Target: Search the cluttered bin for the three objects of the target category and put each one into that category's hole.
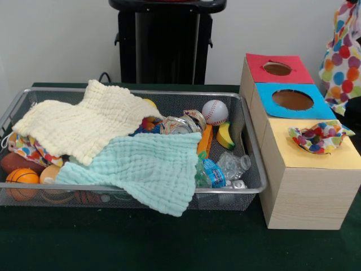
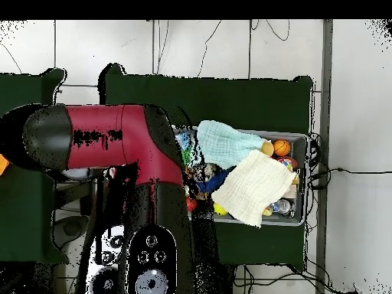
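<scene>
The wire-mesh bin [image 1: 255,148] holds a cream waffle cloth [image 1: 84,127] and a mint-green waffle cloth [image 1: 146,166] over the clutter. One dotted fabric piece [image 1: 318,137] lies bunched over the hole in the yellow-faced box [image 1: 316,155] and hides it. A second dotted piece [image 1: 340,59] hangs in the air at the right edge, behind the blue-faced box. None of my gripper [image 1: 357,40] shows there, against the cloth. A third dotted piece [image 1: 25,148] peeks out under the cream cloth at the bin's left end. In the overhead view my red arm [image 2: 153,176] hides the boxes and the gripper.
The blue-faced box [image 1: 293,100] and the red-faced box [image 1: 276,69] stand behind the yellow one, holes open. The bin also holds a baseball [image 1: 215,112], a toy banana [image 1: 225,135], a crushed water bottle [image 1: 223,169], an orange ball [image 1: 22,180] and several other items. The bin also shows in the overhead view [image 2: 303,164].
</scene>
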Robot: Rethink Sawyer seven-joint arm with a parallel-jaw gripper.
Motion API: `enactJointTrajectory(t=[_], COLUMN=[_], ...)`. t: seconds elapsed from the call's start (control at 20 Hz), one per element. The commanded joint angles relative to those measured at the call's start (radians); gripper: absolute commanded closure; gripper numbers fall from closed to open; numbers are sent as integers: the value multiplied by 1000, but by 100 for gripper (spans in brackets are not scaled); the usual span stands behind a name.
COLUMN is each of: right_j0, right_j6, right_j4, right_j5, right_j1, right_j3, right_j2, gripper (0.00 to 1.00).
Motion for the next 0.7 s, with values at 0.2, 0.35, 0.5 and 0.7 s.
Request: enactJointTrajectory(t=[0.2, 0.35, 0.5, 0.7], right_j0=[-3, -10, -18, -15], right_j6=[249, 236, 222, 224], right_j4=[9, 11, 14, 8], right_j5=[13, -36, -97, -141], right_j1=[70, 87, 107, 139], right_j3=[-12, 3, 21, 16], right_j2=[5, 12, 22, 23], gripper=[100, 100, 100, 100])
